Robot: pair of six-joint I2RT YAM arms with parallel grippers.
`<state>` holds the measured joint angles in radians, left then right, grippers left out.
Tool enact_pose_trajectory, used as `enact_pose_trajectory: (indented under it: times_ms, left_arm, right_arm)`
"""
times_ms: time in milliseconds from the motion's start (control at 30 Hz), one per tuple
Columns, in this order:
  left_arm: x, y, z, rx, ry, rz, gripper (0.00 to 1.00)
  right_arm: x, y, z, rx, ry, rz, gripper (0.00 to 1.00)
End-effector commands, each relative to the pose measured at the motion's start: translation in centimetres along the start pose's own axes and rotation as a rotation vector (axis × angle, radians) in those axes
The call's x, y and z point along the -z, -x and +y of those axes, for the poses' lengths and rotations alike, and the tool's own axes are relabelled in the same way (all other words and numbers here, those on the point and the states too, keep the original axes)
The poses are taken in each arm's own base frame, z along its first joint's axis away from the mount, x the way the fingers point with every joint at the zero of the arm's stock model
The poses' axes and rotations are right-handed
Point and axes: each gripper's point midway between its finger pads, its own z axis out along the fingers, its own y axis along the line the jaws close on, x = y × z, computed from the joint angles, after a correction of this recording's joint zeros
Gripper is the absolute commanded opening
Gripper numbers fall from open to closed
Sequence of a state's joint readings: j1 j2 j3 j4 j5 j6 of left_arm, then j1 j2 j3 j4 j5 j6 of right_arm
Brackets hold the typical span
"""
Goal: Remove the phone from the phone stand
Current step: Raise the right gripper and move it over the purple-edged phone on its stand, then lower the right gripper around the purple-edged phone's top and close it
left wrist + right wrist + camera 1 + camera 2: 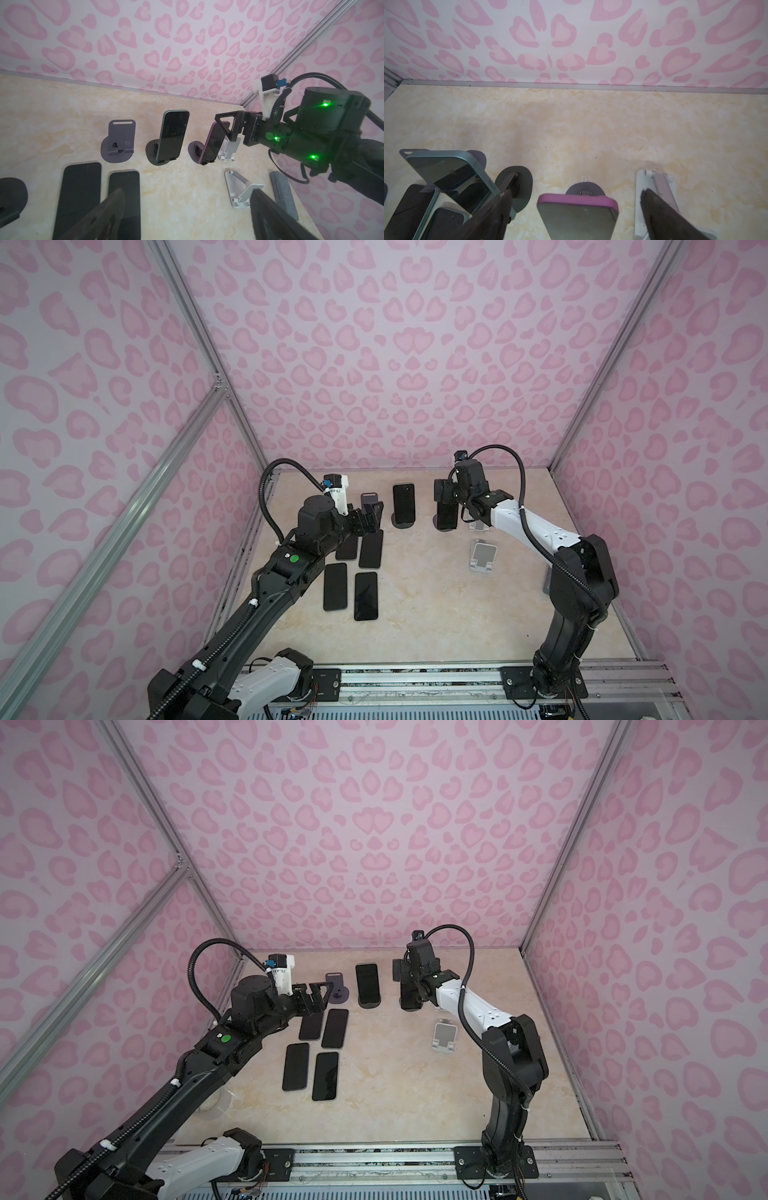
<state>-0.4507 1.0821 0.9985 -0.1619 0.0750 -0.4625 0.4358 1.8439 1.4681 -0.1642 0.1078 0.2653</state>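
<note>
A purple-edged phone (579,214) leans upright in a dark round-based phone stand (583,188) at the back of the table. My right gripper (575,193) is open and straddles the phone's top end, with a gap between each finger and the phone's edges. From the left wrist view the same phone (216,143) shows with the right gripper (228,124) around its top. In both top views the right gripper (446,497) (405,979) covers the upper part of that phone. My left gripper (188,191) (372,516) is open and empty, next to an empty purple-grey stand (120,141).
A blue-edged phone (172,135) (404,504) stands in a second dark stand between the two grippers. Several phones (365,595) lie flat at front left. Two white stands (229,149) (482,556) and a grey block (284,195) sit to the right.
</note>
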Motion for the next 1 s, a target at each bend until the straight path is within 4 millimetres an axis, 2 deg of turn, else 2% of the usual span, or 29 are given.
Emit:
enact_pose_trajectory:
  times_ms: [0, 167, 500, 733, 967]
  left_arm:
    - [0.3, 1.0, -1.1, 0.002, -0.055, -0.032, 0.97]
    - [0.3, 0.9, -1.5, 0.010, -0.073, -0.025, 0.97]
    - [0.4, 0.8, -1.9, 0.022, -0.097, -0.019, 0.97]
    - [0.4, 0.8, -2.2, 0.030, -0.113, -0.016, 0.97]
    - [0.4, 0.8, -2.5, 0.038, -0.128, -0.012, 0.97]
  right_arm:
    - [-0.7, -0.7, -0.1, 0.011, -0.007, 0.022, 0.98]
    - [-1.5, -1.9, 0.0, 0.004, -0.002, 0.059, 0.98]
    - [-2.5, -3.2, 1.1, -0.001, -0.029, 0.055, 0.99]
    - [-2.8, -3.9, -0.5, -0.028, -0.124, 0.045, 0.98]
    - [-3.7, -5.7, -0.1, -0.037, -0.106, 0.087, 0.87]
